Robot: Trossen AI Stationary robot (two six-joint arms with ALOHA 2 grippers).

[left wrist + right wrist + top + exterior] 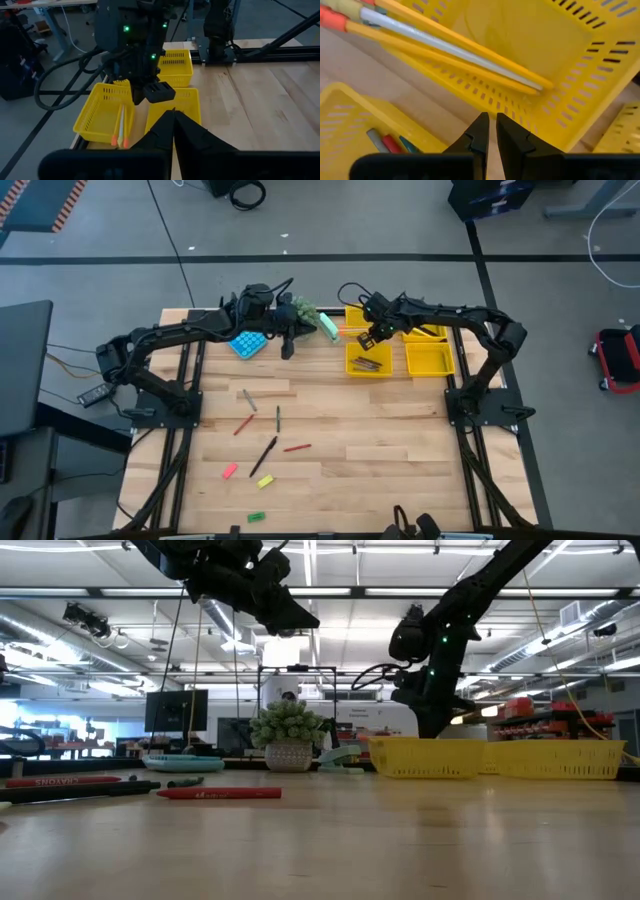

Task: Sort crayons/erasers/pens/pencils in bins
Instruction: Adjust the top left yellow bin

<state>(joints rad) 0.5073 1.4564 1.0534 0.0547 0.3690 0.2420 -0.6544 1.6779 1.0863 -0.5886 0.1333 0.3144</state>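
The left arm stretches across the far side of the desk (330,480), its left pincer (287,348) hanging above the wood beside the blue calculator (247,343), fingers clenched together on nothing; the right arm bends back from its base toward the yellow bins (428,360), its right pincer (366,338) hovering over the rim between two of them, fingers nearly together with only a thin slit and nothing held. In the right wrist view three pencils (445,47) lie side by side in one bin, long axes running along its length, orange ends together; a neighbouring bin holds a few short sticks. Out on the open desk lie red crayons (296,448), a dark pen (263,456) lying slantwise, and small erasers (230,471) toward the near edge, each pointing its own way.
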